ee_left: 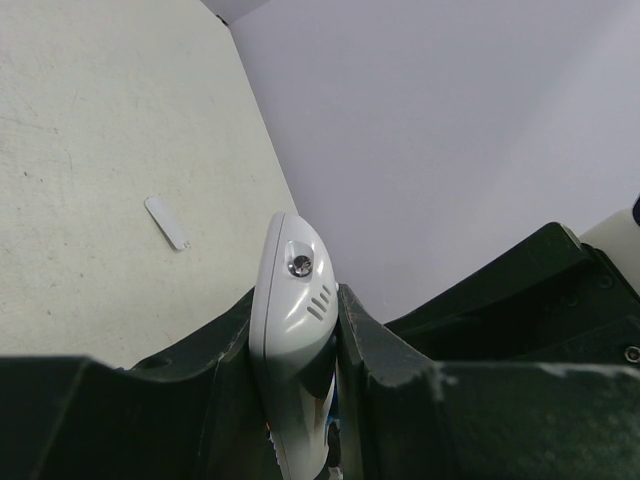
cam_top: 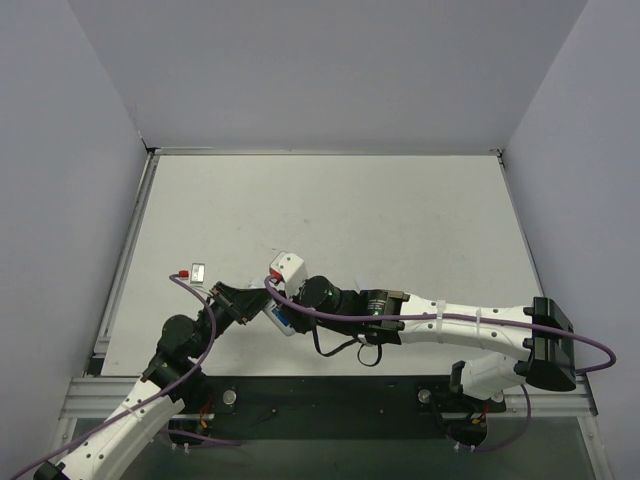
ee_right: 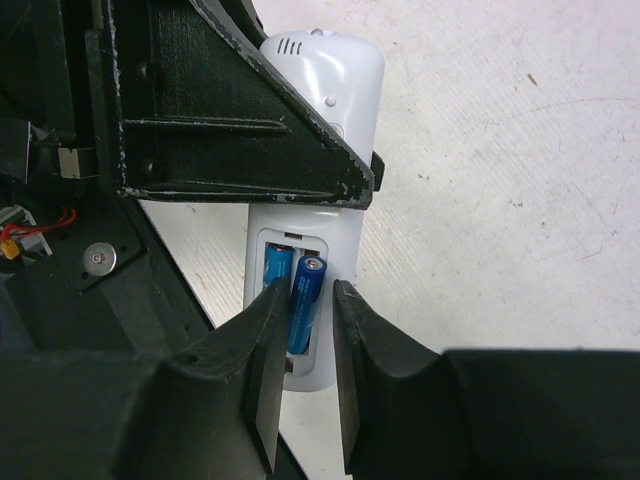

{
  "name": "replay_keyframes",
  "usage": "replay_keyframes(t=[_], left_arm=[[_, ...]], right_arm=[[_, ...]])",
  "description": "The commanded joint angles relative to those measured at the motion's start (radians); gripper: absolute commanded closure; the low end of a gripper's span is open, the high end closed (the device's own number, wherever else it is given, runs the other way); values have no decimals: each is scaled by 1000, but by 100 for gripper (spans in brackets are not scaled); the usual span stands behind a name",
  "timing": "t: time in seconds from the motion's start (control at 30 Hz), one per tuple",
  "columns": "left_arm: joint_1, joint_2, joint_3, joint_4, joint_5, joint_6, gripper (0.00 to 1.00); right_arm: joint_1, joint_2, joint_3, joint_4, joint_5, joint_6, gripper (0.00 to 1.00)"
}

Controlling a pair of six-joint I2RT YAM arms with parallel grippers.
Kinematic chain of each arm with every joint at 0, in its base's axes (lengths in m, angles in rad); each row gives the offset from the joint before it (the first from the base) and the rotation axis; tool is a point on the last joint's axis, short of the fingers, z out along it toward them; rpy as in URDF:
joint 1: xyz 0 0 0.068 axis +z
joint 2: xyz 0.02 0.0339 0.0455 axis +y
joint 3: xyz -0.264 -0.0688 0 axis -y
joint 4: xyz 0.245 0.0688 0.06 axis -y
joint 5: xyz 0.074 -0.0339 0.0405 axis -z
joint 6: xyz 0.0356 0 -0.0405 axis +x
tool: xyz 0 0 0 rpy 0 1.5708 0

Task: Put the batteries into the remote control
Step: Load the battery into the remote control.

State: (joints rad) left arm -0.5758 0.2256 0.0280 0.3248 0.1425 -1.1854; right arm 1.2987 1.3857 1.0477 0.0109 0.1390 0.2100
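Note:
My left gripper [ee_left: 297, 310] is shut on the white remote control [ee_left: 290, 255], pinching its sides and holding it off the table. In the right wrist view the remote [ee_right: 335, 75] shows its back with the battery bay open. One blue battery [ee_right: 277, 265] lies seated in the left slot. The second blue battery [ee_right: 308, 295] sits tilted in the right slot, its far end raised. My right gripper [ee_right: 310, 292] straddles this battery with its jaws slightly apart; a thin gap shows at the right finger [ee_right: 360, 330]. In the top view the remote [cam_top: 277, 318] is between both grippers.
A small flat white piece [ee_left: 167, 222] lies on the table to the left. Grey walls enclose the table [cam_top: 350, 200] on three sides.

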Motion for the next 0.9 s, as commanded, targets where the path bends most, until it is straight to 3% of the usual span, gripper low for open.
replay_keyframes(t=[0.0, 0.23, 0.5, 0.73, 0.87], left_arm=[[1, -12, -19, 111, 3, -29, 100], [1, 6, -28, 129, 8, -54, 100], [1, 46, -28, 151, 26, -80, 100], [1, 104, -27, 200, 58, -97, 100], [1, 155, -5, 235, 94, -97, 100]], right_arm=[[2, 9, 32, -54, 19, -11, 76], [5, -1, 51, -57, 8, -31, 71], [1, -68, 72, -65, -47, -78, 44], [-42, -197, 35, -60, -223, -199, 31], [-71, -215, 44, -114, -338, -306, 31]])
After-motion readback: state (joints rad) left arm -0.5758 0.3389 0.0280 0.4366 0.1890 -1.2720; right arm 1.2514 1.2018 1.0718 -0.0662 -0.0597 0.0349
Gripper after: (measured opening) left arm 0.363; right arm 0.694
